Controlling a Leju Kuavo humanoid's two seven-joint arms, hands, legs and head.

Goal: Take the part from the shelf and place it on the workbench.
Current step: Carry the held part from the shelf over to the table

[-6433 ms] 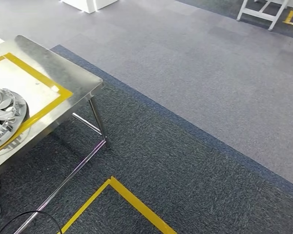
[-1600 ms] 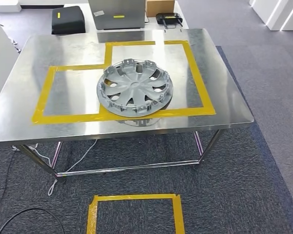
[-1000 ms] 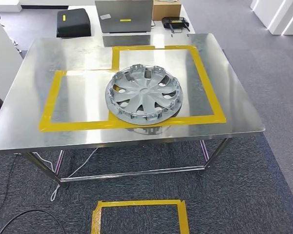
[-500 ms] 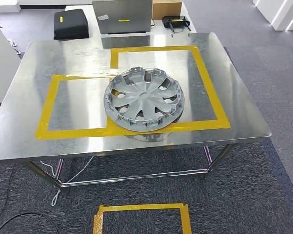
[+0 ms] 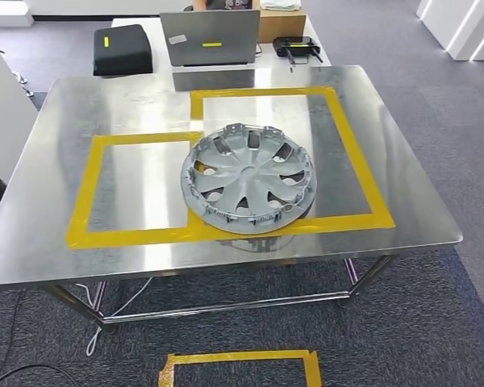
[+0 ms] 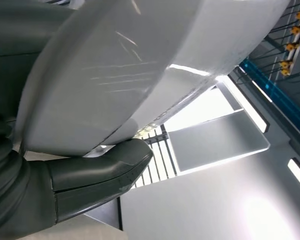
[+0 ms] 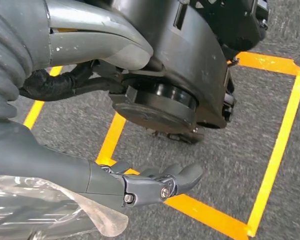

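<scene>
So the robot faces the worktop (image 5: 410,218) square on, standing by the yellow floor square (image 5: 239,359). A grey hubcap (image 5: 248,177) already lies flat there, mostly inside the right-hand taped box and overlapping its near tape line. The left box (image 5: 139,181) beside it is bare metal. The left wrist view has the interesting bit: a big pale, smooth, curved piece, probably the part (image 6: 114,65), sits right against the thumb of the left hand (image 6: 99,172). The fingers are hidden behind it, so it looks like a grip, but honestly one cannot tell whether that hand is really clamped on it. Its ends run out of frame too, so there's no calling its long axis. The right hand (image 7: 141,187) hangs low over the carpet with fingers stretched out and nothing in them, so that one's just loose and open. What the next move turns on, as a guess: the part rides on the left side, the bare box is also on the left, and the hubcap sits to the right of centre. So the left arm is the nearer one, and going forward into the left box should miss the hubcap. A laptop (image 5: 210,38) sits behind the far edge, well apart from all this.
</scene>
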